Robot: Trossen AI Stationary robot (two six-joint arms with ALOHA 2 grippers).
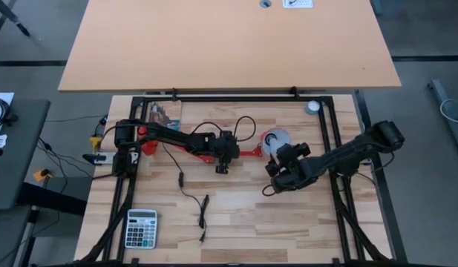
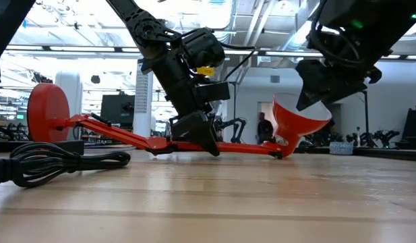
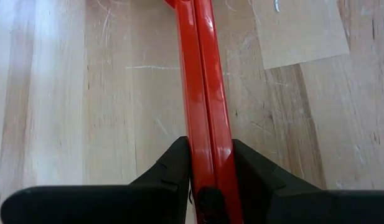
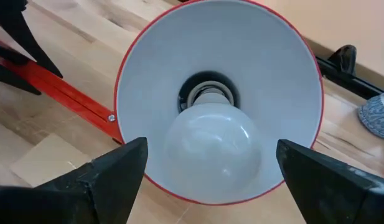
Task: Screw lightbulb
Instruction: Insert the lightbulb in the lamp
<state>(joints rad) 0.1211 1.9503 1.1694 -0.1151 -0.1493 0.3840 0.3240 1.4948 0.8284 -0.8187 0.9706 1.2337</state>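
**Bulb seated in shade, lamp arm pinned**

Surface: pale wood-plank table (image 1: 236,222) inside a dark frame; a separate tan tabletop (image 1: 229,44) sits beyond its far edge. Low view shows an open hall behind, bright ceiling lights, one person (image 2: 264,128) standing far off.

Around me: calculator (image 1: 141,227) at the near left corner, loose black cable (image 1: 193,200) across the middle, small grey disc (image 1: 312,107) at the far right corner, a printed card (image 1: 164,115) far left. Red lamp (image 1: 247,153) lies flat on the table, round base (image 2: 48,108) to the left, shade (image 4: 220,93) to the right.

My left gripper (image 3: 210,180) is clamped on the lamp's red arm (image 3: 204,93), one finger on each side, touching it, mid-table.

My right gripper (image 4: 210,171) sits at the mouth of the shade, jaws wide, a finger either side of the rim, gripping nothing. It blocks only the near right edge of the shade from above.

The lightbulb (image 4: 213,146) is inside the shade, screw base in the socket at the back, round end facing out of the opening toward my right wrist camera. Long axis runs along the shade's centre line.
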